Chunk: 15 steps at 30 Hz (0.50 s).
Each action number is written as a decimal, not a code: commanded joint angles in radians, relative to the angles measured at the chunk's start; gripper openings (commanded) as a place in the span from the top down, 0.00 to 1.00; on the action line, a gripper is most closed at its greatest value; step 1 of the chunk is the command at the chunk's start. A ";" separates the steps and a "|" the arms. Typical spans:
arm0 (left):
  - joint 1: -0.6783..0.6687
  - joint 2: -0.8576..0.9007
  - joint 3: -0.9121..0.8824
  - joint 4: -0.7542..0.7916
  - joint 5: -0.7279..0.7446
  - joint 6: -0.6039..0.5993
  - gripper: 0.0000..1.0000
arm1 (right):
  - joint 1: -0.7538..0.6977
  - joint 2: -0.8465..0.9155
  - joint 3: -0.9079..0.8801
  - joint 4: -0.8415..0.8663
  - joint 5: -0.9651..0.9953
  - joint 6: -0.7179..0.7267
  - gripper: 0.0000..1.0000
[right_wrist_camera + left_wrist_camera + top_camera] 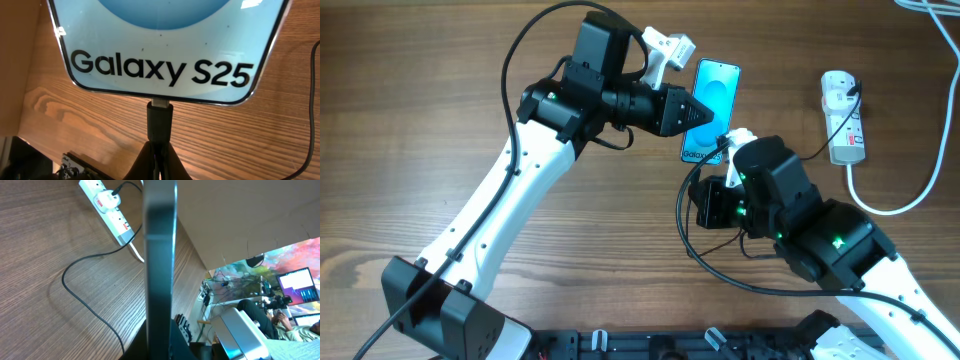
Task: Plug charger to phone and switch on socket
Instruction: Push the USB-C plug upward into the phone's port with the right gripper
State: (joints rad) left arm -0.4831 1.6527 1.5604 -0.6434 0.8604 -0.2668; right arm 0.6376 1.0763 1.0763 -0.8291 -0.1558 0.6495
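"Galaxy S25" phone (160,40) with the charger (159,120) at its port
The left end effector (708,112) clamped the phone; the right end effector (159,159) pinched the charger.

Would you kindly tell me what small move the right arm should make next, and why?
Probably push the charger a touch further into the phone. In the right wrist view a sliver of metal tip shows between the plug body and the phone's bottom edge, so it looks not fully seated. The right end effector grips the plug, and the left end effector holds the phone.
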 commanded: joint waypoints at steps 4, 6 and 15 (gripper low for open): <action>0.004 -0.035 0.010 0.007 0.009 0.025 0.96 | -0.005 0.001 0.030 0.016 0.003 -0.021 0.96; 0.004 -0.035 0.010 0.006 0.001 0.025 0.96 | -0.005 0.001 0.030 0.019 0.010 -0.022 0.96; 0.004 -0.035 0.010 0.003 -0.016 0.025 0.96 | -0.005 0.001 0.030 0.018 0.024 -0.029 0.96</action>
State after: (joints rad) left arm -0.4831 1.6527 1.5604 -0.6441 0.8345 -0.2665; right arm 0.6376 1.0763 1.0763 -0.8139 -0.1558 0.6346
